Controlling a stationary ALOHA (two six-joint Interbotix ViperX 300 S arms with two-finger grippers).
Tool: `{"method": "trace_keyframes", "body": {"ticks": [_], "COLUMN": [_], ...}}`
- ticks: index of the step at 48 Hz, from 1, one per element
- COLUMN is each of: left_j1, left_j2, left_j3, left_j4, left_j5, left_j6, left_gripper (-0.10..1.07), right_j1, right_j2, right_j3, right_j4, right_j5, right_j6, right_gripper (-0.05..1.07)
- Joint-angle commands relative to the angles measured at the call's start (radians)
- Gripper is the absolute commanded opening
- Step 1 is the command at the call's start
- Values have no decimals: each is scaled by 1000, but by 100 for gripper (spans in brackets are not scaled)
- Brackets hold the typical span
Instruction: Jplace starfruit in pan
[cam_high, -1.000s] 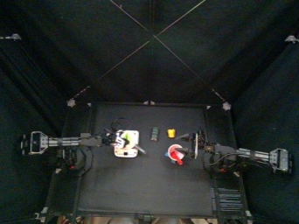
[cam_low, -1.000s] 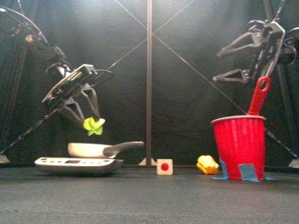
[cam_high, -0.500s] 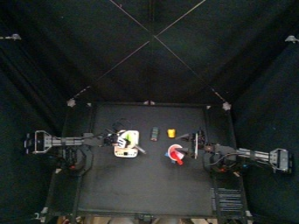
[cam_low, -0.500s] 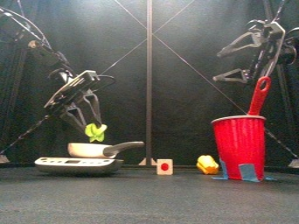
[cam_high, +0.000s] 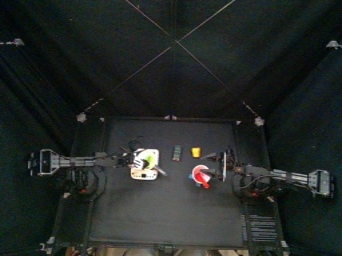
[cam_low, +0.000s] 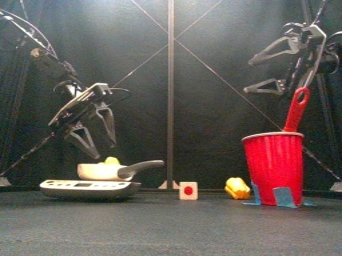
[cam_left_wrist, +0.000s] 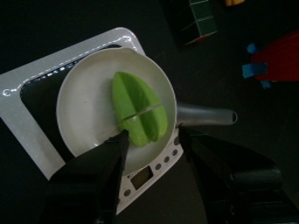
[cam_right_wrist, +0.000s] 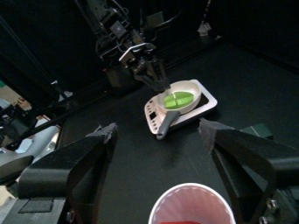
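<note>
Overhead unclear, left wrist shows starfruit (cam_left_wrist: 138, 111) in pan (cam_left_wrist: 82, 87), left hand (cam_low: 88, 128) open above

Black curtains (cam_high: 80, 60) enclose the black table (cam_high: 160, 205), with 2 thin cables (cam_low: 214, 70) crossing overhead.

From the front, the pan (cam_low: 102, 171) rim hides all but the top of the starfruit (cam_low: 112, 161). In the left wrist view, the left fingers (cam_left_wrist: 93, 162) cover the near edge of the scale (cam_left_wrist: 47, 79). The red cup (cam_right_wrist: 187, 206) is cut off by the right wrist picture's edge.
</note>
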Motion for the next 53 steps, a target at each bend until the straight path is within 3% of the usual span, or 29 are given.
{"method": "trace_keyframes", "body": {"ticks": [1,53], "left_j1": [5,-3], "left_j2": [-2,-38], "left_j3": [-14,-5], "left_j4": [3,14], "left_j5": [-5,-28], "left_j6": [2,2], "left_gripper": [87,87], "right_j1": [-3,-3], "right_j2": [3,5], "right_j3": [-9,-9], "right_j4": [2,5], "right_j5": [-5,-5], "right_j6": [0,0], "right_gripper": [104,104]}}
